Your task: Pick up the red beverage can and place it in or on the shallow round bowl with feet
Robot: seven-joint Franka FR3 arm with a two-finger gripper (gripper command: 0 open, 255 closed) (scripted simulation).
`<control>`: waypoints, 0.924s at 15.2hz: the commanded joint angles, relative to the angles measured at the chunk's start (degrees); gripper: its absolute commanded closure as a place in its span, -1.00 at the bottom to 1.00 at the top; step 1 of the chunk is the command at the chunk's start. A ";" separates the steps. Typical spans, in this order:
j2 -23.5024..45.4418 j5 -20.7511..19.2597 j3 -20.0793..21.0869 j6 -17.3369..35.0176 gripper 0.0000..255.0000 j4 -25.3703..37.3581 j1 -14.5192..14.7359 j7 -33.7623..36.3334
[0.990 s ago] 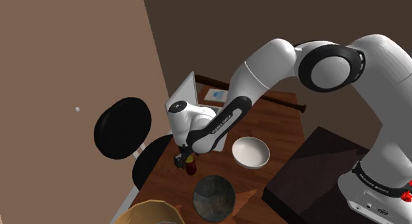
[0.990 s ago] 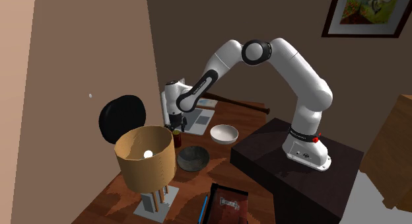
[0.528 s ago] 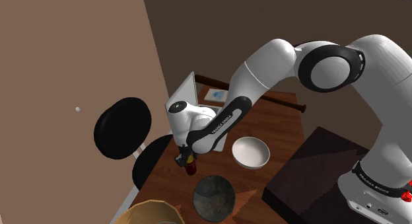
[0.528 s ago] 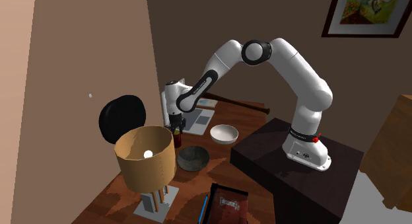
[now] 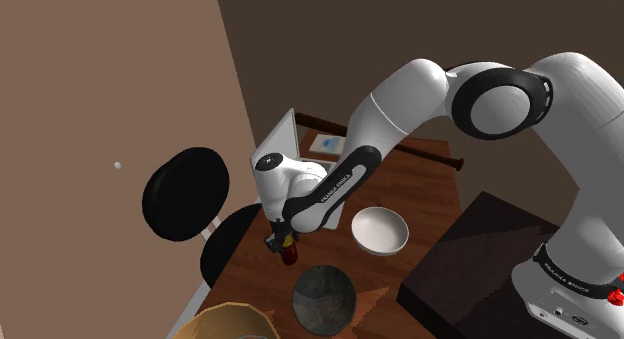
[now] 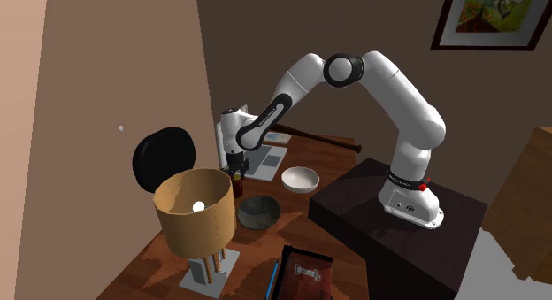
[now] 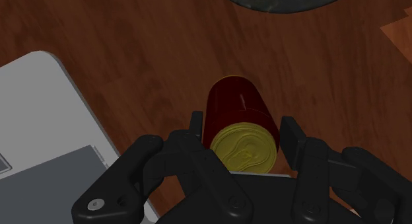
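Bracketing red can (image 7: 238, 104), upright on table (image 7: 132, 31): hand (image 7: 242, 128) sits low either side, ready for lift. Pinching or loose, you cannot tell.

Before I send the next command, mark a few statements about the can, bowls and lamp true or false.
1. The red can stands upright on the table. True.
2. The can sits inside the dark bowl. False: it stands on the wood beside that bowl.
3. In the shoulder view, the white bowl lies between the can and the stand. True.
4. The lamp has tipped over. False: it stands upright.
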 commanded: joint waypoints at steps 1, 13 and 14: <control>-0.56 0.13 0.14 -0.39 1.00 -0.22 -0.11 -0.07; -7.12 1.96 1.90 -5.69 1.00 -1.47 -1.36 -1.08; -7.62 2.12 2.04 -6.17 1.00 -1.48 -1.45 -1.17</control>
